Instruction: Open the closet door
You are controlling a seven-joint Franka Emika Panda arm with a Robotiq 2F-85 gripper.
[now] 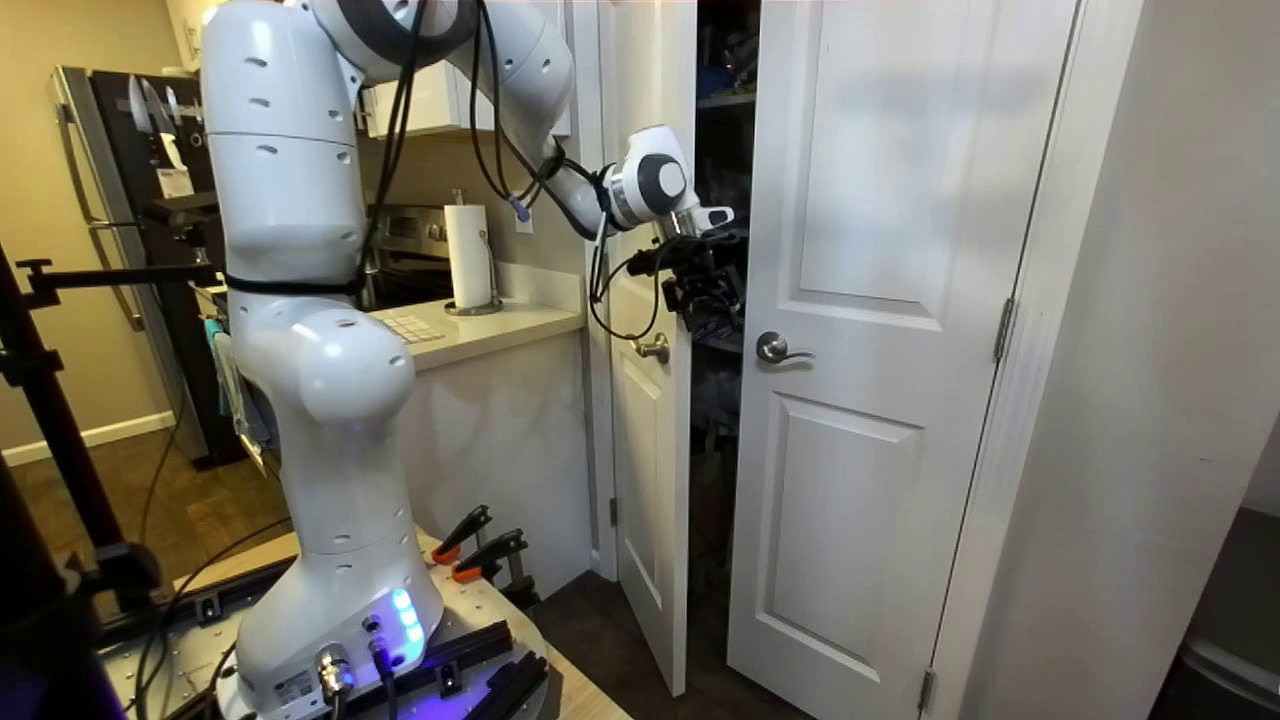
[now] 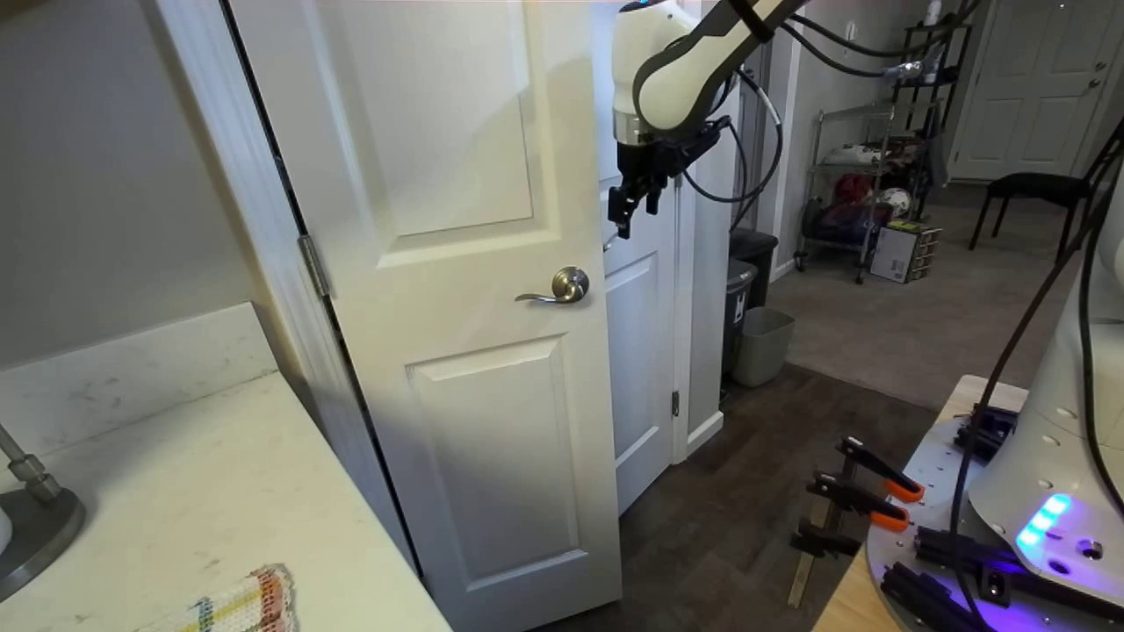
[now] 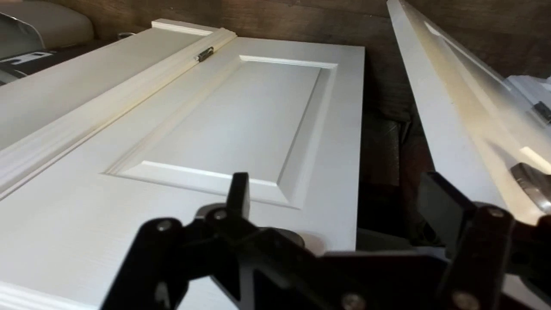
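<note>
The door point(image 2: 439, 312) stands ajar, hung by its left edge, its right edge swung out. The matching leaf point(image 1: 885, 370) is past that edge, with a dark gap point(image 1: 714, 430) between them. My gripper point(image 3: 338, 202) hangs near the door's right edge, its fingers point(image 3: 441, 206) spread around nothing; whether the one on the door's side touches, I can't tell. The lever point(image 2: 562, 290), by the same edge, is ungripped. I judge this the swinging-wide step, partly done: next I should hook a finger behind the right edge and sweep it outward, arcing about the left.
</note>
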